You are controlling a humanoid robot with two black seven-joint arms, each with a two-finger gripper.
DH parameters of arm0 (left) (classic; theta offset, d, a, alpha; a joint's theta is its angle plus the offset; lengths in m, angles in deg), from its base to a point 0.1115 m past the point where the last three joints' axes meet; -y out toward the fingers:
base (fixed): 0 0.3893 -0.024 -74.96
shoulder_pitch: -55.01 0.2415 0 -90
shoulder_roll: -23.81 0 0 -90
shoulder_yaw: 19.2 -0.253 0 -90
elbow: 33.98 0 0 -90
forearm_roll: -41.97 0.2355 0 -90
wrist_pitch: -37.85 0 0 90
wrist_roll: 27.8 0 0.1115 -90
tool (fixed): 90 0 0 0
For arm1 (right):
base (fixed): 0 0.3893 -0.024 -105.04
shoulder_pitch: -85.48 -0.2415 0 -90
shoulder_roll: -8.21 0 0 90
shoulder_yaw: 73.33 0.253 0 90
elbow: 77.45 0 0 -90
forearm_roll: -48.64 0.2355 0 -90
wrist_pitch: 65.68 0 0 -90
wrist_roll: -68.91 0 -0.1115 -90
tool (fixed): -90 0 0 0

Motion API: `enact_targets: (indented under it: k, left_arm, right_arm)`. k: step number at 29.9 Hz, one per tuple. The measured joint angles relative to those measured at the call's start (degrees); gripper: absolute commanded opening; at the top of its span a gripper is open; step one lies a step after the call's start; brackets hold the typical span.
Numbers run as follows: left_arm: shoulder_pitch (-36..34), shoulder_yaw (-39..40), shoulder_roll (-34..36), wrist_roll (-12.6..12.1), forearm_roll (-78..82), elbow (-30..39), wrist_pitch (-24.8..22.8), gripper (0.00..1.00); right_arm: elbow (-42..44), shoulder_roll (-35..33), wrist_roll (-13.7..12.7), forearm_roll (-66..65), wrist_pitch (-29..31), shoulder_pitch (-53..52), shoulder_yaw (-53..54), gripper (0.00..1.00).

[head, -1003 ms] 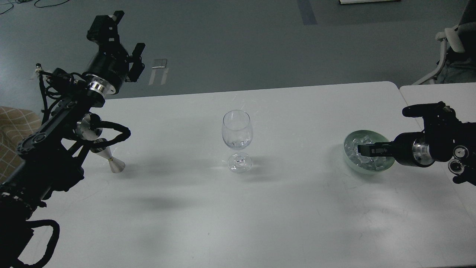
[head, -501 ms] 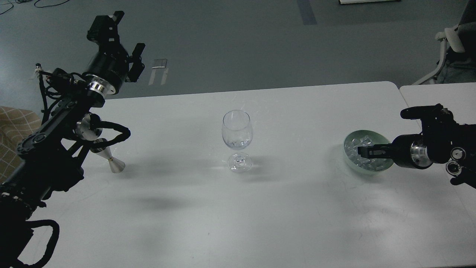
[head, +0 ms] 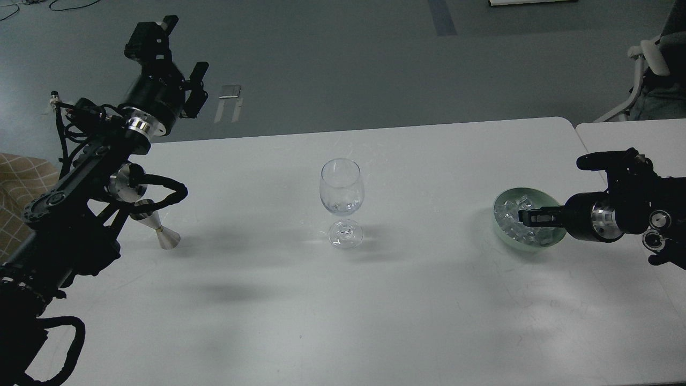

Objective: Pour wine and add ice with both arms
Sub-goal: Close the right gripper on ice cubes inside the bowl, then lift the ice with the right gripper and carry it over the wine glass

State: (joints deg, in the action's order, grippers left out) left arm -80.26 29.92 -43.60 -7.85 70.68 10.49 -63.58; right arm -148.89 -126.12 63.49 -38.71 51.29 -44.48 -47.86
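- At the left edge of the frame, the left arm (head: 80, 177) rises diagonally from the lower left corner toward the upper left, black with silver joint rings and looped cables.
- Its far end, the left gripper (head: 179, 61), sits in the upper left of the frame, past the table's far edge and over the grey floor. Its two fingers stand spread apart with nothing between them.
- Just beside the arm, at the left of the white table (head: 321, 300), a silver double-cone metal jigger (head: 158, 230) stands upright on the surface, partly hidden behind the arm.
- At the centre of the frame, a clear stemmed wine glass (head: 342, 201) stands upright on the table, well apart from both arms.
- At the right, a pale green bowl (head: 504, 236) rests on the table, holding the ice (head: 509, 212), a heap of small clear cubes.
- The right gripper (head: 528, 217) reaches into the bowl from the right edge, pointing left, its tip among the cubes. It looks dark and narrow, its fingers closing, but I cannot tell whether they are pinching a cube.
- The right arm (head: 627, 214) enters from the right edge.
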Motion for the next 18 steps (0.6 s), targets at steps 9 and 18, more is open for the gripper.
enact_targets:
  k: [9, 18]
  left_arm:
    - [-0.08, 0.01, 0.00, 0.00, 0.01, 0.00, 0.00, 0.98]
    - [-0.16, 0.01, 0.00, 0.00, -0.01, 0.00, 0.00, 0.98]
  right_arm:
    - [-1.43, -1.56, -0.05, 0.22, 0.99, -0.32, 0.83, 0.09]
    - [-8.56, -9.89, 0.04, 1.89, 1.04, -0.25, 11.66, 0.09]
